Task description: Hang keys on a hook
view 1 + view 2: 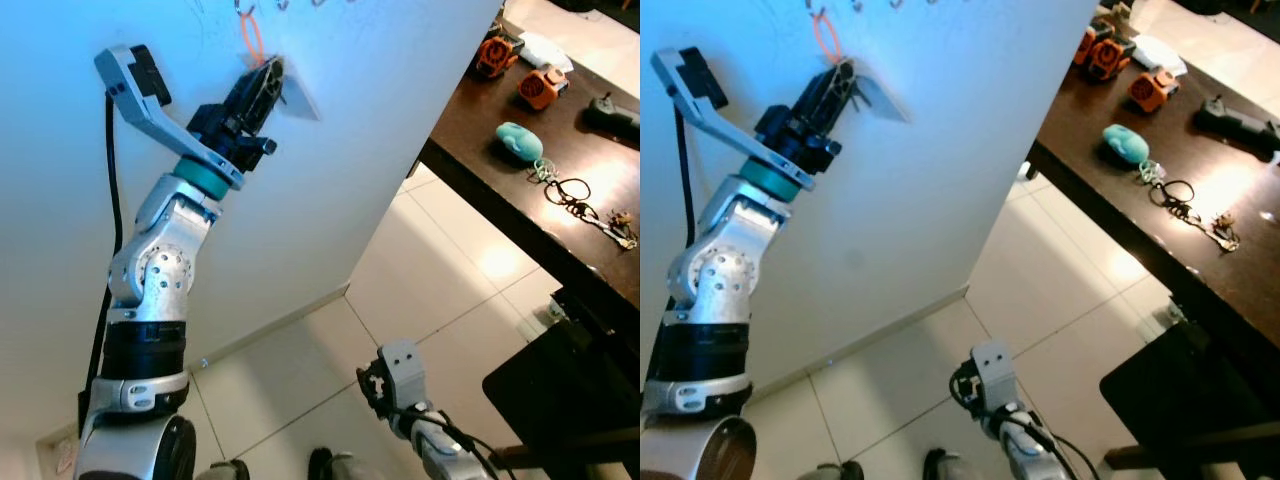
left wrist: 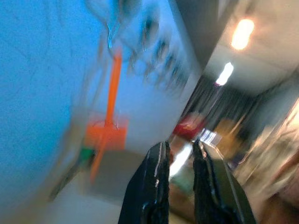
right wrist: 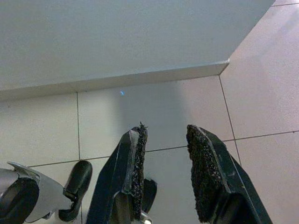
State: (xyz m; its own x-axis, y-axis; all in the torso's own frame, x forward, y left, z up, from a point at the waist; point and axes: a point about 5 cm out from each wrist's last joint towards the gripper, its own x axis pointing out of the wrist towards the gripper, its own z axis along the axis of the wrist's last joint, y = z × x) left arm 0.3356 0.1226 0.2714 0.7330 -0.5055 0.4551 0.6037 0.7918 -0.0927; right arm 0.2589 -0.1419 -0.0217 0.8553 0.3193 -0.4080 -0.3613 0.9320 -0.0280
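Right hand [image 3: 166, 175] low over floor tiles, fingers parted, empty. Left hand [image 1: 262, 85] raised at wall, fingers near-closed, beside orange key loop [image 1: 250, 38] on hook [image 1: 243, 12].

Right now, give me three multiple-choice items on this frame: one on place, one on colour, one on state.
1. Where is the left tool?
A. raised at the white wall
B. on the table
C. by the floor

2. What colour is the loop hanging from the wall hook?
A. green
B. orange
C. black

3. How does the right tool stand?
A. shut on keys
B. open, holding nothing
C. shut on a cloth

Answers: 1 A, it reaches up against the wall. 2 B, the strap under the hook is orange. 3 B, tile shows between its fingers.
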